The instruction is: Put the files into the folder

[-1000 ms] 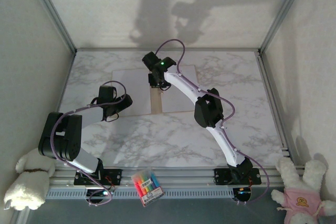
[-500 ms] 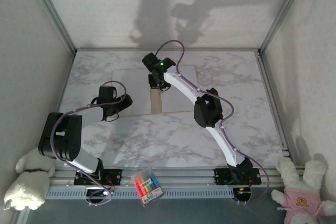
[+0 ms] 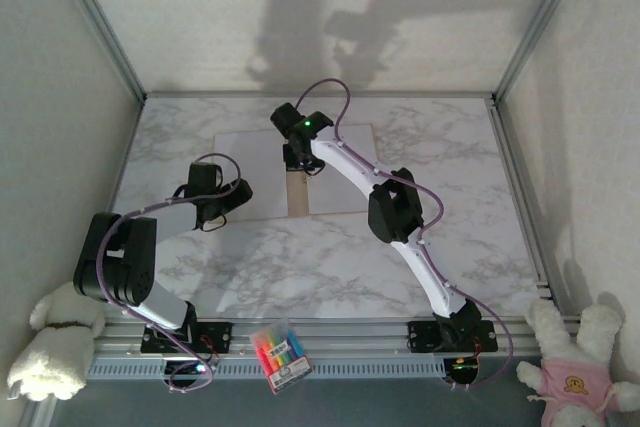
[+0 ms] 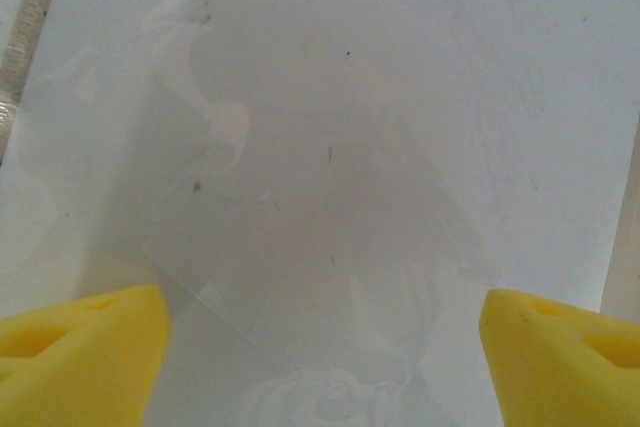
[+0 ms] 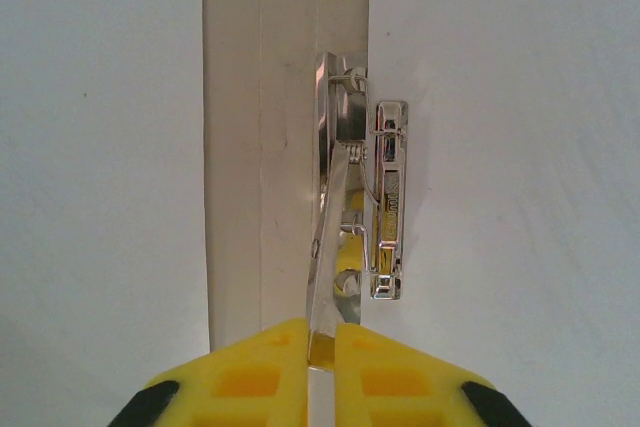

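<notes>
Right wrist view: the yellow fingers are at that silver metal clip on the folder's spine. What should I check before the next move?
1. Right gripper shut on the lever of the silver metal clip: ok.
2. Clip sits at the right edge of the tan-brown cardboard folder's bare centre strip: ok.
3. White paper sheets lie flat on both sides of the strip: ok.
4. Right sheet's edge tucked under the clip: cannot tell.
5. Left gripper open, holding nothing, above the left sheet: ok.

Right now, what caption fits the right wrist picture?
Right gripper pinching the silver clip on the brown folder, beside white papers.
</notes>
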You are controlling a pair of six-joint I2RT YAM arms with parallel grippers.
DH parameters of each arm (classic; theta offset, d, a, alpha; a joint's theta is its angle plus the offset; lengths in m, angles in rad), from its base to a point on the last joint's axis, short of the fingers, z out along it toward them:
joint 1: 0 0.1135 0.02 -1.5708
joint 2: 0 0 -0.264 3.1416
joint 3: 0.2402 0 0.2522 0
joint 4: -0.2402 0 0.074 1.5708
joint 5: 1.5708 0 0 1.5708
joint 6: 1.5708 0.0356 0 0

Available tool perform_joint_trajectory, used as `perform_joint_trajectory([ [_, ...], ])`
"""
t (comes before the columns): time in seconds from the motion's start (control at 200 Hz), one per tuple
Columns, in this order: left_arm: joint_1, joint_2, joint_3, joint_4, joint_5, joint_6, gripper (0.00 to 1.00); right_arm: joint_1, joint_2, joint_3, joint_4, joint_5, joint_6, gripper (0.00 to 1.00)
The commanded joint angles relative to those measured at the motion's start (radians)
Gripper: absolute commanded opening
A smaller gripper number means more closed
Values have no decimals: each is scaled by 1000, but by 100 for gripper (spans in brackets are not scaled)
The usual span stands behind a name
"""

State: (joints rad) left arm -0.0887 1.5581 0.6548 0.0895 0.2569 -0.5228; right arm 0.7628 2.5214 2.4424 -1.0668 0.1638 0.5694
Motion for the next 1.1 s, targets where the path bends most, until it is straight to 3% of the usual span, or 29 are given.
perform_joint_trajectory([
  [0.0,7,45,-12,-72,5,7,83,0,20,5,-35,26,3,9],
  [1.097,7,52,-21,-63,13,1,83,33,65,-92,-57,135,-88,0],
])
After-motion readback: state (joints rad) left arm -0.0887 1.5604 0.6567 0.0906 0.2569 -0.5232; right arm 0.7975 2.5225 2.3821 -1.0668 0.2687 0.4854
